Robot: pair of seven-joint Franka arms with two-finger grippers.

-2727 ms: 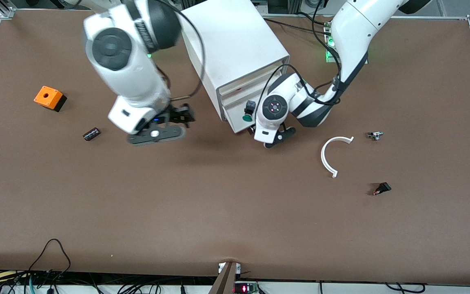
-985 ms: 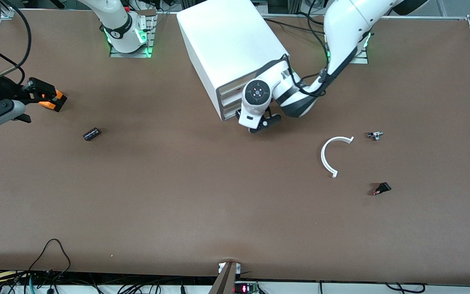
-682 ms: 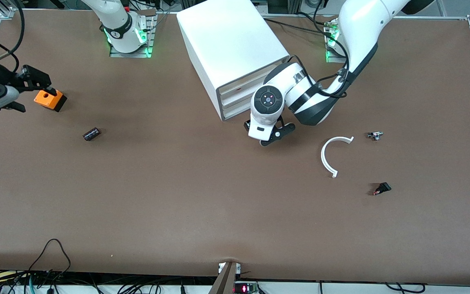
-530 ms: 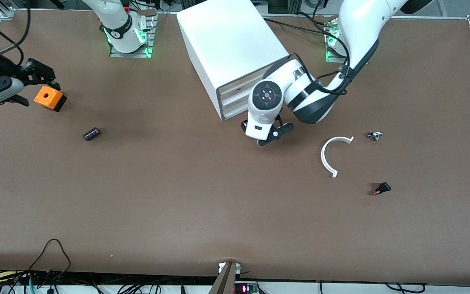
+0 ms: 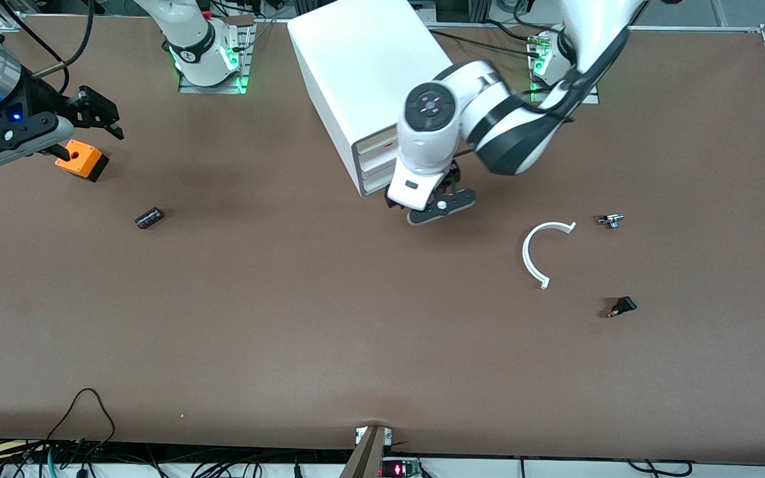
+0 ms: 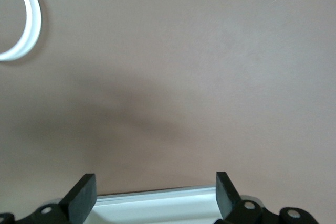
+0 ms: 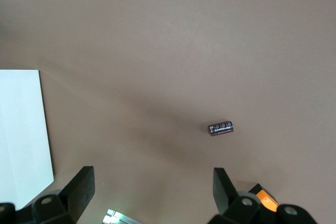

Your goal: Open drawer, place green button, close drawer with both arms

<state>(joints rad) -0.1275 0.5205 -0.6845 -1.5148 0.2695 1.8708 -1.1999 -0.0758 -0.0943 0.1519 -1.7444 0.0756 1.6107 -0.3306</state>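
The white cabinet [image 5: 369,73] stands at the middle back of the table. Its lowest drawer [image 5: 377,182] is shut, flush with the two above. The button is out of view. My left gripper [image 5: 432,201] hangs open and empty over the table just in front of the drawers. In the left wrist view [image 6: 152,195] a white edge of the cabinet [image 6: 157,204] shows between the fingers. My right gripper [image 5: 87,127] is open and empty over the orange box [image 5: 82,160] at the right arm's end. It also shows in the right wrist view [image 7: 152,187].
A dark cylinder [image 5: 149,217] lies nearer the front camera than the orange box and shows in the right wrist view [image 7: 221,128]. Toward the left arm's end lie a white C-shaped ring [image 5: 534,255], a small metal part [image 5: 611,220] and a small black part [image 5: 621,307].
The lowest drawer, open with the green button in it, is now shut. My left gripper pushed it in, then backed off and rose. My right arm swung away to the orange box.
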